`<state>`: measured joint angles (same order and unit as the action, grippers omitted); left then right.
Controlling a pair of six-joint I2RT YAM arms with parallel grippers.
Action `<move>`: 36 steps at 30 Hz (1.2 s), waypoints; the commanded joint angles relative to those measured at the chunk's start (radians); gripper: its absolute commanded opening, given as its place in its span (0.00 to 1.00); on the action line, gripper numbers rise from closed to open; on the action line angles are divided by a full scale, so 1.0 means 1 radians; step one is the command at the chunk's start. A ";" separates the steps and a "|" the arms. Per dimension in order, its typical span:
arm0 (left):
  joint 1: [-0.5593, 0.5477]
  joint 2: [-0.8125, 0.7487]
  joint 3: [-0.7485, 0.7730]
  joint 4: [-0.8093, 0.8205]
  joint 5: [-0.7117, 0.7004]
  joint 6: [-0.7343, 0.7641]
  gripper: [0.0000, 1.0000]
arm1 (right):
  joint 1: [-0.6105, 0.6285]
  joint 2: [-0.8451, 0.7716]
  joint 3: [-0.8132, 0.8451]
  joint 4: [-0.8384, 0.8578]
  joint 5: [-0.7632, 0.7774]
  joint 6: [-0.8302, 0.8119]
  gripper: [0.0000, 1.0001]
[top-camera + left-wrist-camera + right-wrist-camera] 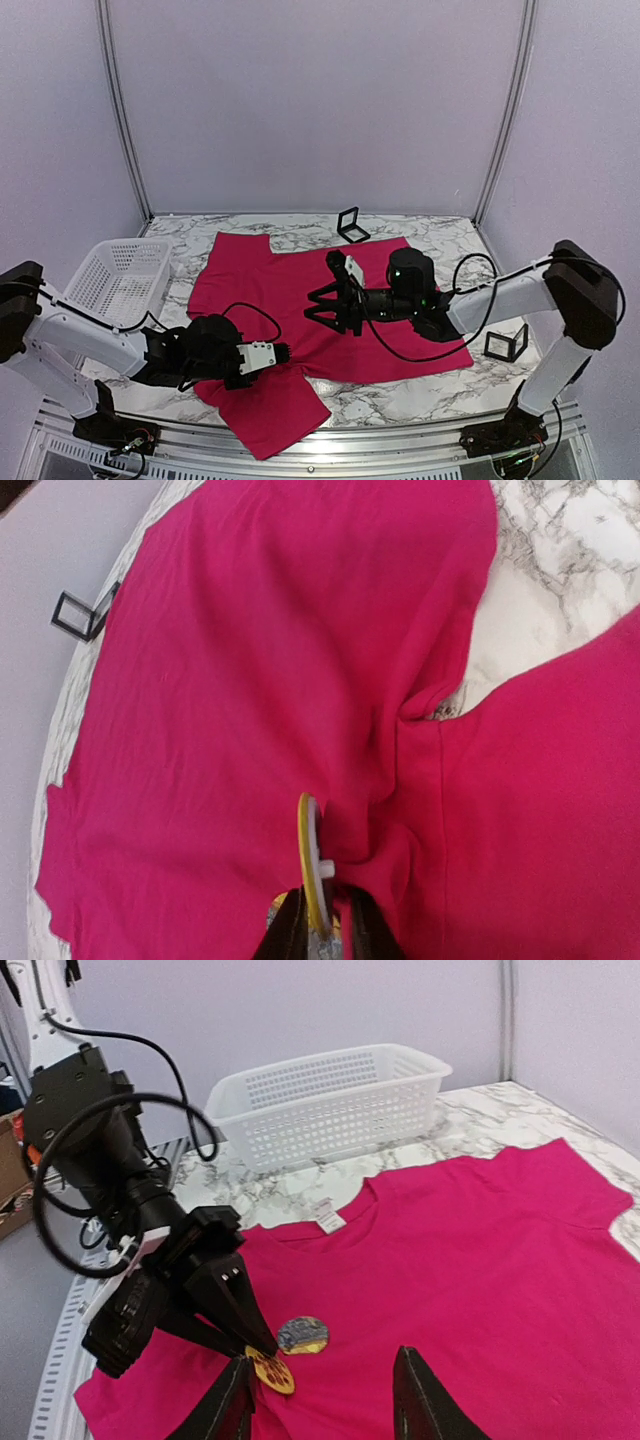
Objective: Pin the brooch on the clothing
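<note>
The magenta T-shirt (300,290) lies spread on the marble table; its white neck label (327,1217) shows in the right wrist view. My left gripper (287,352) is shut on a round yellow brooch (311,860), held edge-on with its white post against a bunched fold of the shirt (250,680). The right wrist view shows the left gripper (262,1345) pinching the yellow brooch (272,1371). A second round grey-and-yellow brooch (302,1335) lies flat on the shirt (480,1260) beside it. My right gripper (325,1410) is open and empty, hovering over the shirt (318,308) just right of the brooches.
A white plastic basket (120,278) stands at the left, also in the right wrist view (330,1100). A small black square frame (351,225) stands behind the shirt, and another (507,343) at the right. Cables hang from both arms.
</note>
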<state>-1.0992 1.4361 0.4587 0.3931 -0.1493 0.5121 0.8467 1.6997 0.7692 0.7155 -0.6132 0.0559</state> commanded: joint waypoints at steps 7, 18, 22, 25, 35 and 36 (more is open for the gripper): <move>-0.209 0.141 0.174 -0.417 -0.520 -0.066 0.58 | -0.002 -0.276 -0.125 -0.240 0.359 -0.041 0.46; -0.194 -0.156 0.285 -0.728 -0.270 -0.201 0.99 | -0.124 -0.330 0.013 -0.627 0.607 0.017 0.48; 0.071 -0.273 0.286 -0.550 -0.220 -0.367 0.99 | -0.287 -0.275 0.083 -0.782 0.609 0.074 0.33; 0.308 -0.209 0.318 -0.425 -0.203 -0.594 0.89 | -0.377 -0.194 0.127 -0.848 0.609 0.073 0.15; 0.567 0.490 0.789 -0.645 -0.166 -0.705 0.68 | -0.549 0.096 0.231 -0.904 0.589 0.086 0.00; 0.585 0.535 0.816 -0.648 -0.166 -0.710 0.68 | -0.558 0.112 0.236 -0.905 0.590 0.086 0.00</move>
<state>-0.5735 1.8339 1.1942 -0.1303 -0.3325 -0.1356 0.3252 1.7641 0.9466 -0.1402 -0.0204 0.1215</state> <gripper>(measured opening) 0.683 0.001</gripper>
